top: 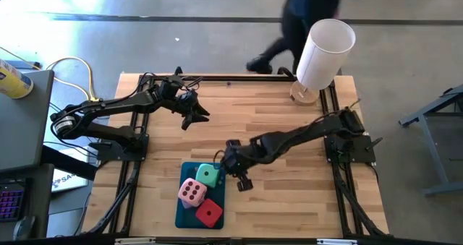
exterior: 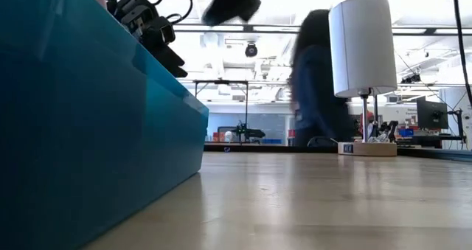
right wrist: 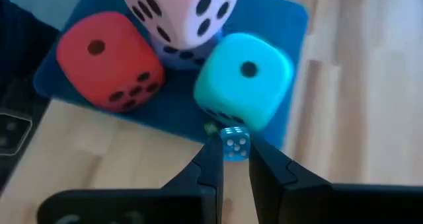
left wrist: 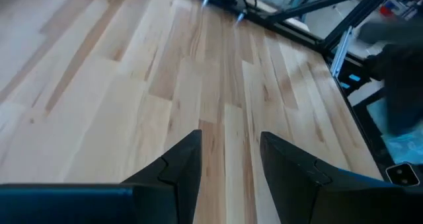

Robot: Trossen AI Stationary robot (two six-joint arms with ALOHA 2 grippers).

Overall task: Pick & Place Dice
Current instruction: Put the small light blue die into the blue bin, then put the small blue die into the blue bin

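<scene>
Right now my right gripper [right wrist: 234, 159] pinches a small translucent blue die [right wrist: 234, 143] just beside the mint green die [right wrist: 243, 77] on the teal tray [right wrist: 291, 26], with red [right wrist: 109, 59] and pink [right wrist: 188, 12] close by. Releasing here risks it bouncing off onto the desk [top: 289, 129]. Left gripper [left wrist: 228, 161] hovers part-open, empty. No legible writing.

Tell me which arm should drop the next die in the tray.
Right. The right gripper is shut on a small blue die just off the teal tray's edge, beside the green die. The left gripper hangs empty over bare table farther back.
</scene>
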